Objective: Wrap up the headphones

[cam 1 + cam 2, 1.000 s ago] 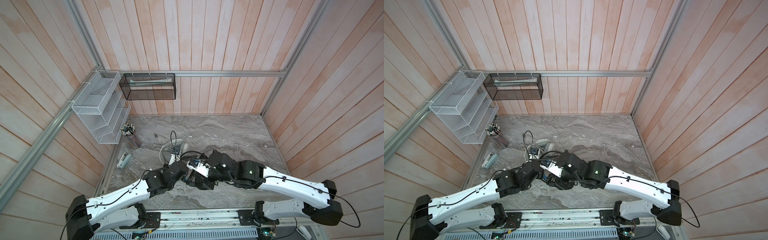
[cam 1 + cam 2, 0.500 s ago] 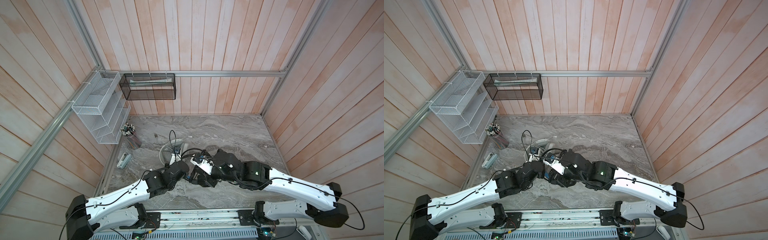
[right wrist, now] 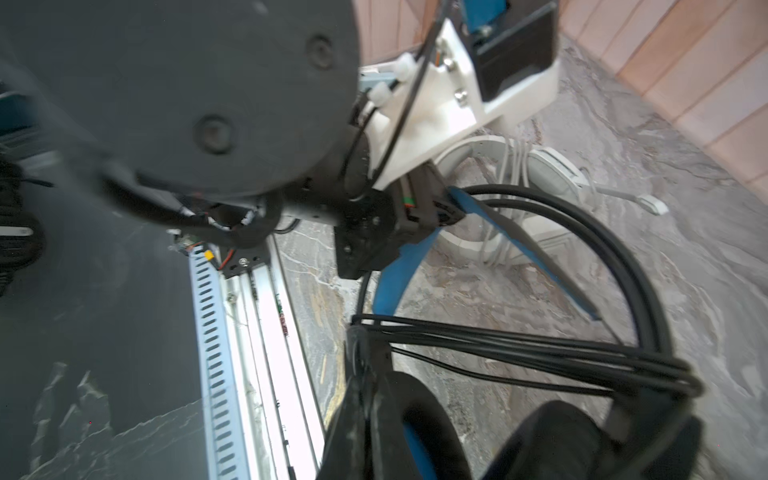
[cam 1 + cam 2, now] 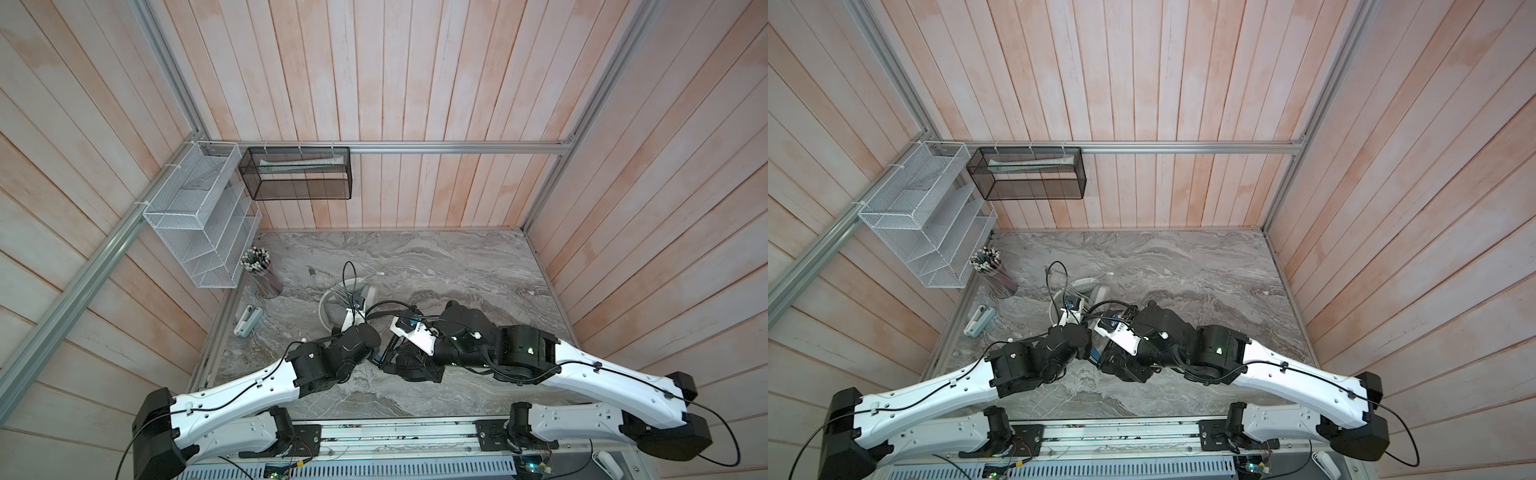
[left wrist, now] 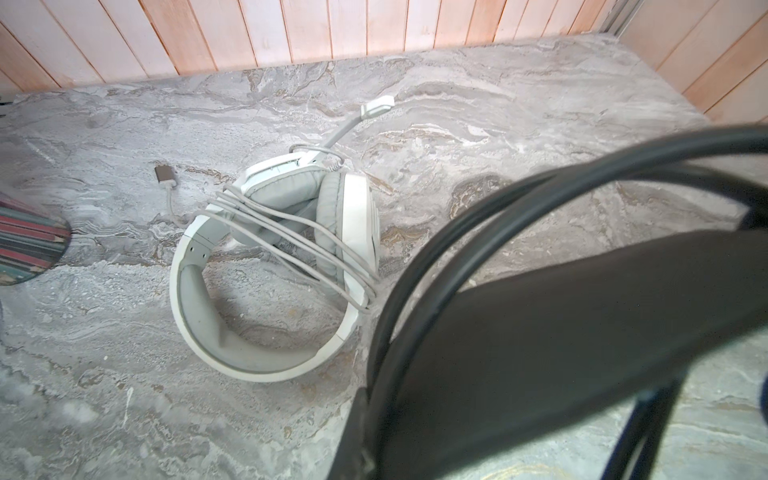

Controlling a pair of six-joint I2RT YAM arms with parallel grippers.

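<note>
Change over the last second: my right arm [image 4: 582, 374] has swung outward toward the right edge of the worktop [image 4: 457, 266], and in both top views its elbow and shoulder links now sit nearer the front edge. My right wrist [image 4: 419, 338] and the black headset [image 4: 411, 368] beneath it have shifted only slightly the same way. A narrow gap has opened between that wrist and my left wrist [image 4: 357, 343].
</note>
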